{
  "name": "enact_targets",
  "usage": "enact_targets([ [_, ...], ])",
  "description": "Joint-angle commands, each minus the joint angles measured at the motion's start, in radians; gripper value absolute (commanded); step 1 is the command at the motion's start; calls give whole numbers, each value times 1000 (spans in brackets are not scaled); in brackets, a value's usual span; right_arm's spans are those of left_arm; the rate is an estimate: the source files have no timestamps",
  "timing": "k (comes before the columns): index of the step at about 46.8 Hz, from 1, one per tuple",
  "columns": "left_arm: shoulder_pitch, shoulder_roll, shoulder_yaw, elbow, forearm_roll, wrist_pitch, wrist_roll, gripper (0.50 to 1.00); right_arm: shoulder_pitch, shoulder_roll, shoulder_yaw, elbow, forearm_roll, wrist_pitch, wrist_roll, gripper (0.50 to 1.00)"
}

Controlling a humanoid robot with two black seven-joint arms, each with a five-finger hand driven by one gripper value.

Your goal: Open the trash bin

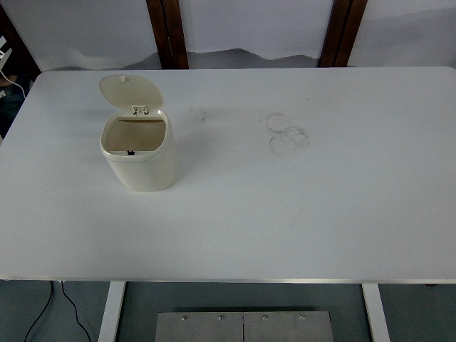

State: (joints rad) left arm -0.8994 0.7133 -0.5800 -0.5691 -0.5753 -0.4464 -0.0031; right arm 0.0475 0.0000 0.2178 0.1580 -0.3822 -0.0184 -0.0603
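A small cream trash bin (pixel 142 167) stands on the left part of the white table (pixel 285 214). Its lid (pixel 130 92) is swung up and back on the hinge at the far rim, so the inside of the bin shows. A small dark latch sits at the near inner rim. Neither of my arms or hands shows in the head view.
Faint grey ring marks (pixel 287 132) and a smudge (pixel 198 115) stain the table's middle. Dark wooden posts (pixel 167 32) stand behind the far edge. A cable (pixel 43 310) hangs below the near edge at the left.
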Motion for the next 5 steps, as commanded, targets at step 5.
enact_targets([
  [5,0,0,0,0,0,0,0,1000,0,0,-2,0,-3,0,1,995],
])
